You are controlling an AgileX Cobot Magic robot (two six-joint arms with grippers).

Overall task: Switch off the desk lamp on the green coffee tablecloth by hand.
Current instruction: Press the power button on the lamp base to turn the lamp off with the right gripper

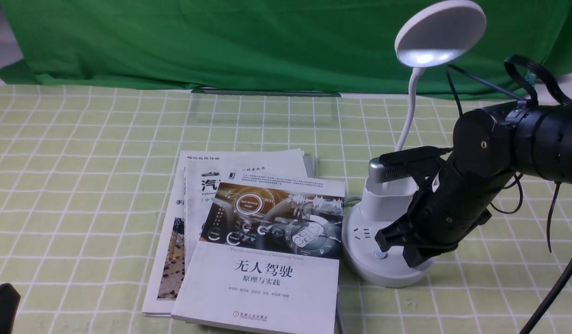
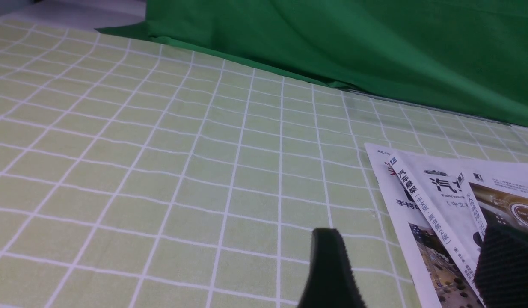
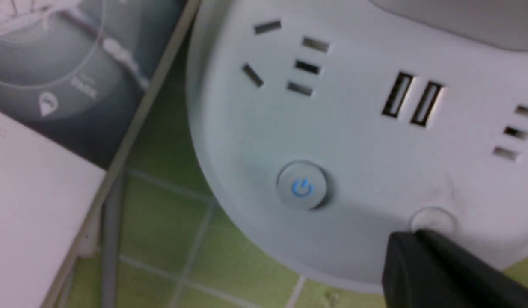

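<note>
Front view: shows lit lamp (image 1: 440, 32) on cloth (image 1: 105, 185) beside books (image 1: 267, 297), right gripper (image 3: 413, 239) pressed together at base button (image 3: 434, 219), left gripper (image 2: 413, 265) spread; judged reached, with switch-off left to achieve.

The right arm (image 1: 480, 139) is bulky, rounded and glossy black, with small screws and a small white patch. Black cables (image 1: 538, 76) loop round it. Its camera bar (image 1: 388, 169) is silver-grey. The right gripper (image 3: 431, 252) has dark, narrow fingers; the left gripper's (image 2: 405, 265) are black.
</note>
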